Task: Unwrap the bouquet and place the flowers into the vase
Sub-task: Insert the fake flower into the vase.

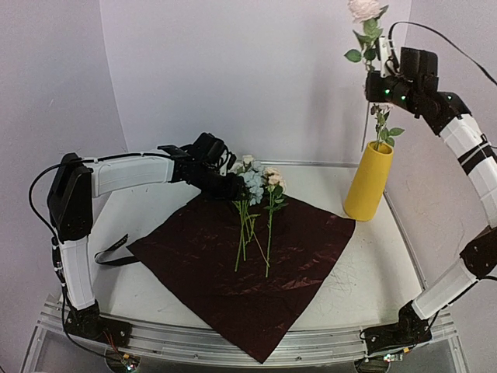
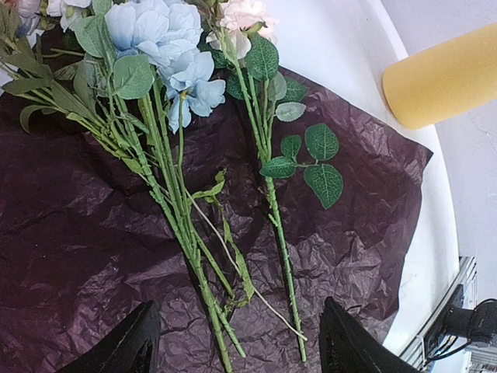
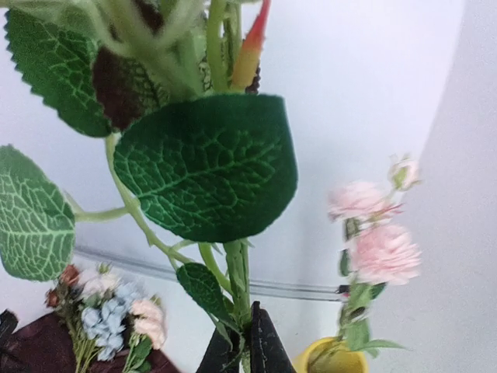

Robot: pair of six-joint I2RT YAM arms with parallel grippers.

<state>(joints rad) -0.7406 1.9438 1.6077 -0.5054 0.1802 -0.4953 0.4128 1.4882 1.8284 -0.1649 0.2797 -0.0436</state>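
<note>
Flowers (image 1: 255, 194) are lying loose on the spread dark red wrap (image 1: 233, 280) in the middle of the surface (image 1: 373, 264), blooms toward the far side and stem ends pointing near. The vase (image 1: 370, 186) is standing upright at the far right, just off the wrap's right corner, and a sprig with pink blooms (image 3: 377, 249) is poking out of its mouth.

I am watching the left claw (image 2: 237, 346) hovering over the flowers from their far left. Its jaws are spread wide and it is holding nothing. The right claw (image 3: 242, 342) is sitting high above the vase, pinched tight on a rose stem (image 1: 371, 35) with its pale bloom pointing up. Whether that stem's lower end is reaching the vase I cannot tell. A black ribbon (image 1: 109, 252) is trailing off the wrap's left corner.
</note>
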